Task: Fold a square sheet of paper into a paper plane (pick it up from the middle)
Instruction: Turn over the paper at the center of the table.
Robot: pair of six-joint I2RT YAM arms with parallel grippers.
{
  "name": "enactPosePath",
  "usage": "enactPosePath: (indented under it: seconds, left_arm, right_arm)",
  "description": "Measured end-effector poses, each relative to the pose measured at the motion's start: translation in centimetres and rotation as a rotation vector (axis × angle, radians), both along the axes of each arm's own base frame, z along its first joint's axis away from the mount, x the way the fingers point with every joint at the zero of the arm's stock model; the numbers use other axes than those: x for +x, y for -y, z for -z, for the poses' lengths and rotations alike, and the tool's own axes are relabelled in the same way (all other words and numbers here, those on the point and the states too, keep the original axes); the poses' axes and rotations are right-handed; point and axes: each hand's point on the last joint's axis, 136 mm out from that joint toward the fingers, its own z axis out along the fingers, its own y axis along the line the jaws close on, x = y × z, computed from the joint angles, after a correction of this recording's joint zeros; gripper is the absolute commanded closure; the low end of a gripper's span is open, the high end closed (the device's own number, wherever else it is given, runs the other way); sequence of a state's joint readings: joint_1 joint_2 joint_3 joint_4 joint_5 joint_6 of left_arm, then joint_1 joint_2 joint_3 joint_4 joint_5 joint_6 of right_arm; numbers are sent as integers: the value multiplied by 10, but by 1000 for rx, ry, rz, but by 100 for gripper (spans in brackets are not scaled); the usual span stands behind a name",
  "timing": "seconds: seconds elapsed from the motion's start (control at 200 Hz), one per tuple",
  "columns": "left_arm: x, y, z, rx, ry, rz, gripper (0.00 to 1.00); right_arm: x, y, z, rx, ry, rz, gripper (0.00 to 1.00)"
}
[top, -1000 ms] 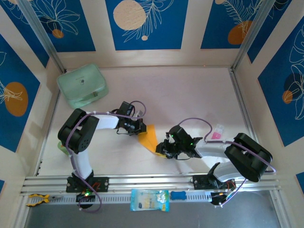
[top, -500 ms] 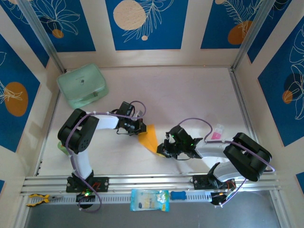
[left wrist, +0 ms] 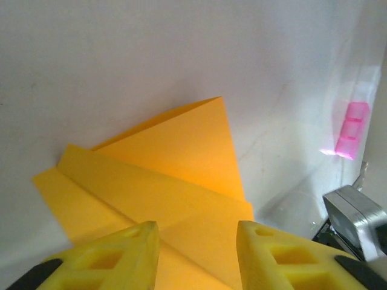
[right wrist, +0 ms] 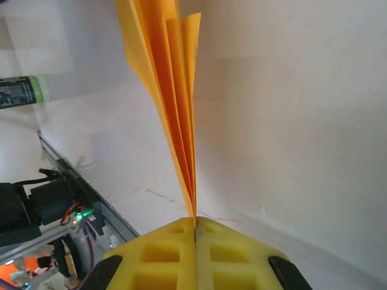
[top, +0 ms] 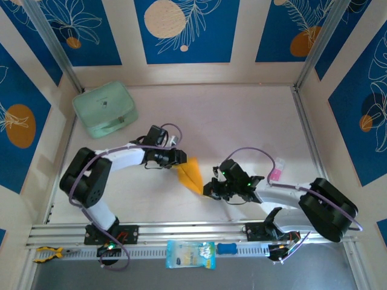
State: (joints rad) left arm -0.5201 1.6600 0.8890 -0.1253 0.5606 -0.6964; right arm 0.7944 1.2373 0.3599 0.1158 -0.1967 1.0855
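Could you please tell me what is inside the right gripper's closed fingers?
The narrow end of the folded orange paper is pinched in the right gripper, its layers fanning out above. How deep it reaches between the yellow fingers is covered.

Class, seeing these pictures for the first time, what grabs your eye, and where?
The bright orange paper plane at the middle of the table stands out first, pinched in the shut right gripper. The left gripper is open at its other end. A mint-green case lies in the far left corner.

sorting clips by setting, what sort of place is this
Probably a robot lab work cell: a table boxed in by blue patterned panels, with the left arm and right arm bolted to an aluminium rail.
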Motion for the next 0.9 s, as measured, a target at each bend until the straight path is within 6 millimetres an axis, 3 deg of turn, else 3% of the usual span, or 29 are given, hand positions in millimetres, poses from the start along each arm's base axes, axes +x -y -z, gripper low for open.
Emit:
enactPosePath:
  seconds: [0.22, 0.645, 0.9]
  left_arm:
    - [1, -14, -23, 57, 93, -13, 57]
    - [-2, -29, -20, 140, 108, -29, 56]
    - [-1, -34, -35, 152, 167, -31, 56]
  right_arm:
    - [8, 14, -21, -70, 90, -2, 96]
    - [19, 57, -53, -223, 187, 62, 96]
    - [20, 72, -67, -324, 195, 54, 95]
